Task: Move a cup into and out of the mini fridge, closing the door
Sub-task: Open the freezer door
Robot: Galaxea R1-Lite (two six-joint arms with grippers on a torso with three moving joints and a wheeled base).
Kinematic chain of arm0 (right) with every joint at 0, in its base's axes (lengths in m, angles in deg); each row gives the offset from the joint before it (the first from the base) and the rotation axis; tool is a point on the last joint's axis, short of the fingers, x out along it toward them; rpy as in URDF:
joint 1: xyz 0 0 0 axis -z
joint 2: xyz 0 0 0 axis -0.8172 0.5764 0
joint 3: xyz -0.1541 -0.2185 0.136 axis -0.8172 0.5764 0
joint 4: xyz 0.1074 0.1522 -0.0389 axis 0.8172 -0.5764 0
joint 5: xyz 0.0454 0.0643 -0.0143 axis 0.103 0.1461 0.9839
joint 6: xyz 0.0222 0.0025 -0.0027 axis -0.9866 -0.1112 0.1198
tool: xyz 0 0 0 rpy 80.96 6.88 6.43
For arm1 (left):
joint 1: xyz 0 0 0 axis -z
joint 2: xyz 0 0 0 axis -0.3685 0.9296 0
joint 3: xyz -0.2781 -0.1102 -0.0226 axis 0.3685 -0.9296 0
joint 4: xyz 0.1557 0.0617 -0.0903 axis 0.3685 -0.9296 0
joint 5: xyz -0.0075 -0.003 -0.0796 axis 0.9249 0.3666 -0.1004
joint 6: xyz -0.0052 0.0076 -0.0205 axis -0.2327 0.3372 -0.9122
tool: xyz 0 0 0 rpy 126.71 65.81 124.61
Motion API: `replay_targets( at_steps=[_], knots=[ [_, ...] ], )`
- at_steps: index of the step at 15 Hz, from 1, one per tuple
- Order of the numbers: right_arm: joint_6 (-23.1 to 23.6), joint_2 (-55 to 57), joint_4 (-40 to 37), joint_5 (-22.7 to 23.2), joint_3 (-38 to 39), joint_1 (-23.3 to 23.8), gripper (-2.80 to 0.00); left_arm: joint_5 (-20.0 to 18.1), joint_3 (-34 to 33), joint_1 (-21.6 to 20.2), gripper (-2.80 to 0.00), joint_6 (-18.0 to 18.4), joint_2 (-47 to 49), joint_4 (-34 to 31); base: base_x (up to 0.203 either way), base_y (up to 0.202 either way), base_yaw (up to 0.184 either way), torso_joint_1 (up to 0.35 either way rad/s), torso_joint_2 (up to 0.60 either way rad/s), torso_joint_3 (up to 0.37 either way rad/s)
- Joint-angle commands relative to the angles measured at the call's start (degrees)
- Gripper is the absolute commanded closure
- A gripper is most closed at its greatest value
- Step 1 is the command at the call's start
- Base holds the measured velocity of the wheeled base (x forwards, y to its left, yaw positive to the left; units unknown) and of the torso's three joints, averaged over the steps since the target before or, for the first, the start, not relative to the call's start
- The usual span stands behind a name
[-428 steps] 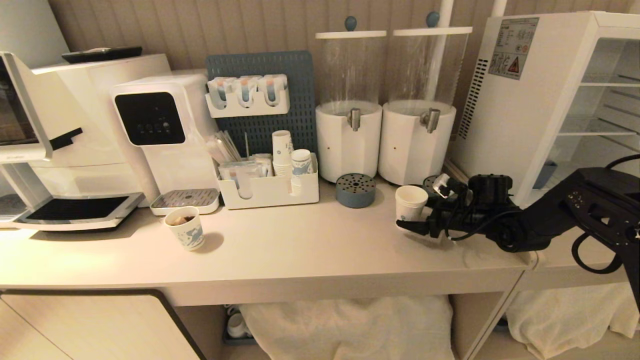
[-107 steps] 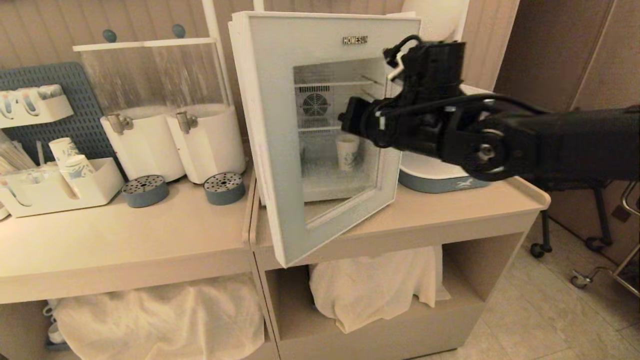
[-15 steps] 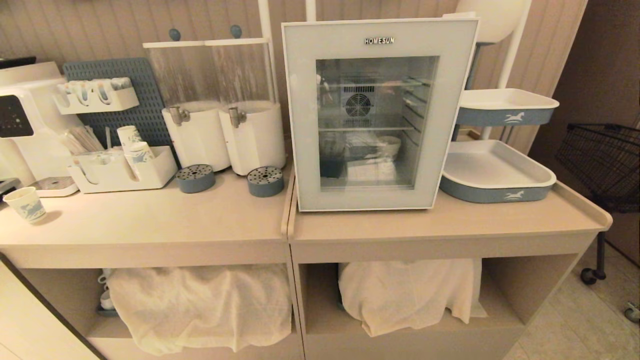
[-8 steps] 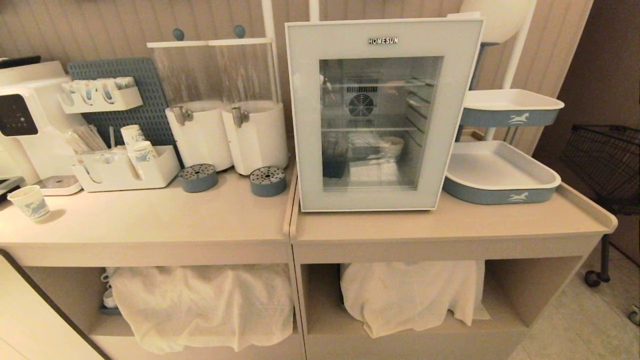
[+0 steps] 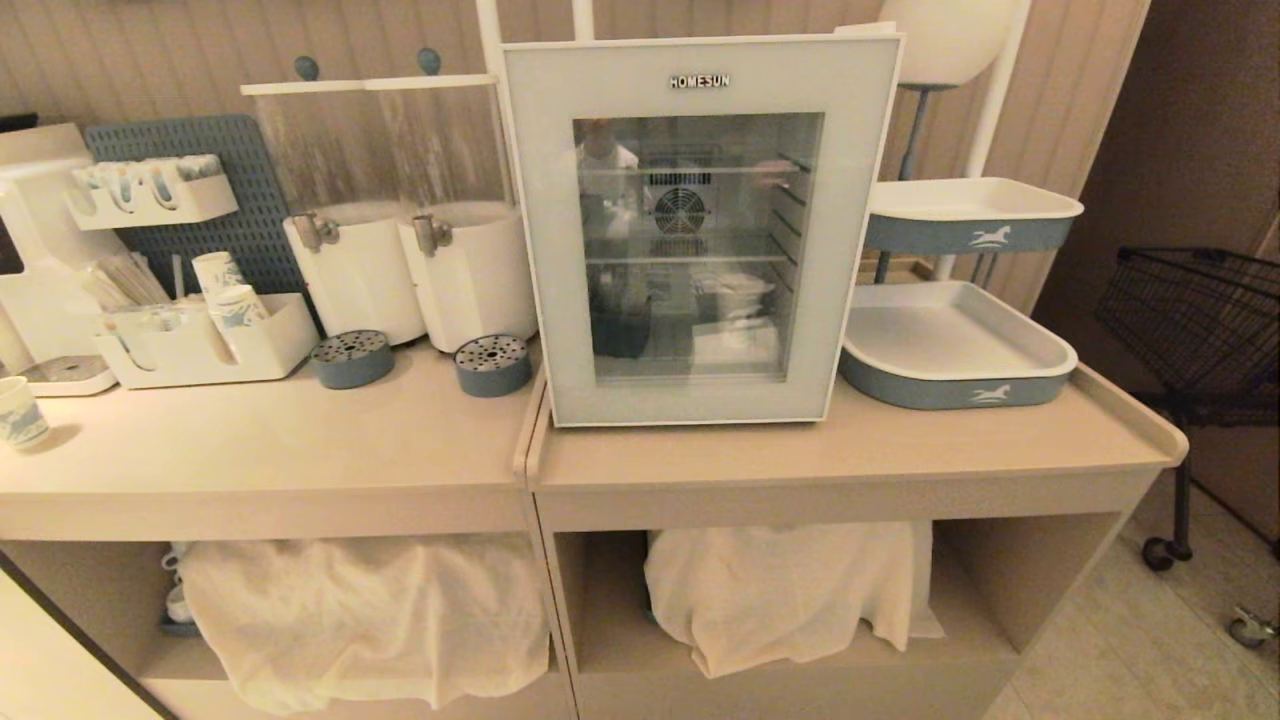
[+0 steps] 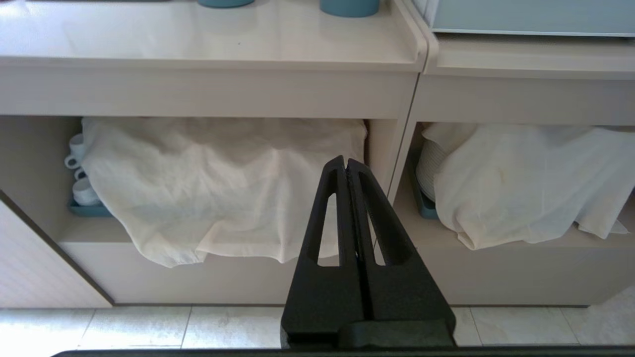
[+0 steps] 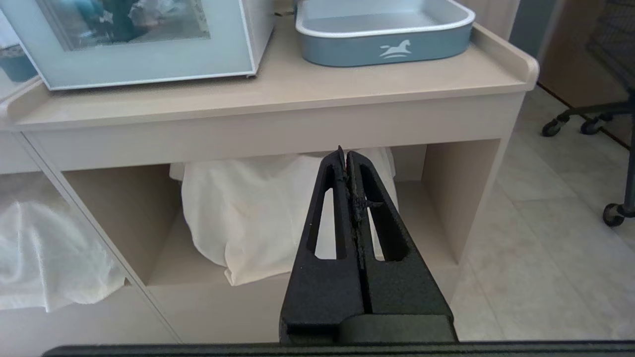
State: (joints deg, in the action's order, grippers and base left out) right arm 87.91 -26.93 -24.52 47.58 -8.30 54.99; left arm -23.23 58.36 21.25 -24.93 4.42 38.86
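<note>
The white mini fridge (image 5: 852,250) stands on the right-hand counter, and its blue-grey glass door (image 5: 545,250) with HOMESUN lettering is closed flat against it. Reflections cover the glass, so I cannot make out the cup behind it. Neither arm is in the head view. My left gripper (image 6: 346,161) is shut and empty, hanging low in front of the cloth-covered shelf under the left counter. My right gripper (image 7: 346,153) is also shut and empty, below the counter edge in front of the cloth-covered shelf under the right counter.
Right of the fridge sit two blue-and-white trays (image 5: 955,385). To its left are two white dispensers (image 5: 470,280), round drip trays (image 5: 490,365) and an organiser holding stacked cups (image 5: 222,285). A short printed cup (image 5: 18,415) stands far left. A black wire cart (image 5: 1200,320) stands at the right.
The whole head view has shifted to the left, so the camera has moved. The door stays closed and neither arm has come into view.
</note>
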Motion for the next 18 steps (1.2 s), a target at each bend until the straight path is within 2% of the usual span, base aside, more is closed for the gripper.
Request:
replay_targets(
  at_steps=[1,5,10,18],
  knots=[
    [0.0,0.1,0.0,0.0,0.0,0.0,0.00,0.0,0.0,-0.1,0.00,0.0,0.0,0.0,0.000,0.000,0.000,0.000,0.00,0.000],
    [0.0,0.1,0.0,0.0,0.0,0.0,0.00,0.0,0.0,-0.1,0.00,0.0,0.0,0.0,0.000,0.000,0.000,0.000,0.00,0.000],
    [0.0,0.1,0.0,0.0,0.0,0.0,0.00,0.0,0.0,-0.1,0.00,0.0,0.0,0.0,0.147,0.000,-0.003,0.005,0.00,0.002],
    [0.1,0.1,-0.1,0.0,0.0,0.0,0.00,0.4,0.8,-0.1,0.00,1.1,0.1,0.1,0.000,0.000,0.000,0.000,0.00,0.000]
  ],
)
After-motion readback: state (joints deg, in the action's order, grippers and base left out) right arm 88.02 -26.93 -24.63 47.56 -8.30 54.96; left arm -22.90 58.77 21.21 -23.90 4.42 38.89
